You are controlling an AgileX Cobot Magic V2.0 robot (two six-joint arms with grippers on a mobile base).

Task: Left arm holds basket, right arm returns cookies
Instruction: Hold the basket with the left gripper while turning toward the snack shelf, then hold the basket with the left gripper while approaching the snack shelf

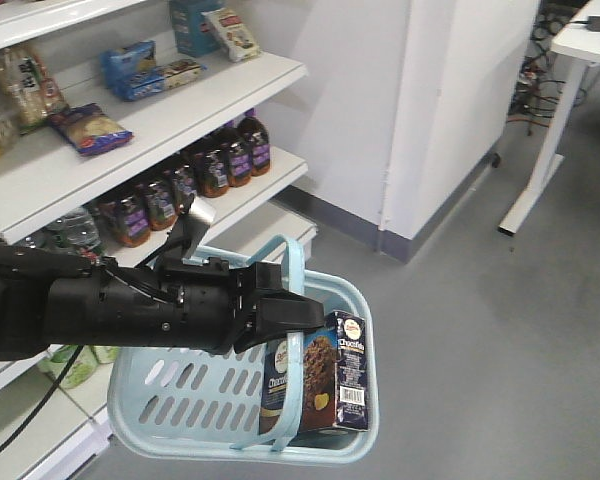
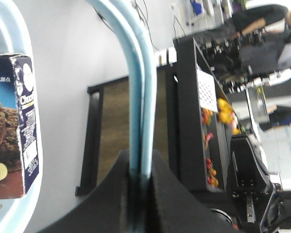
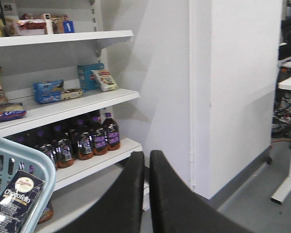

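Note:
The light blue basket [image 1: 180, 400] hangs in the air beside the shelves. Its two hoop handles [image 2: 136, 87] are pressed together between the jaws of my left gripper [image 1: 298, 312], which is shut on them [image 2: 139, 162]. The cookies [image 1: 315, 385], a dark navy box with a chocolate-chip cookie picture, stand upright in the basket's right end and also show in the left wrist view [image 2: 14, 126]. In the right wrist view, my right gripper [image 3: 146, 158] is shut with nothing in it, to the right of the basket rim [image 3: 36, 158] and the cookies [image 3: 17, 201]. The right arm is out of the front view.
White store shelves [image 1: 180, 110] run along the left, with dark bottles [image 1: 210, 170] on a lower shelf and snack packs [image 1: 140, 70] above. A white pillar [image 1: 420, 120] stands behind. A white desk leg [image 1: 540, 150] is at the far right on the grey floor.

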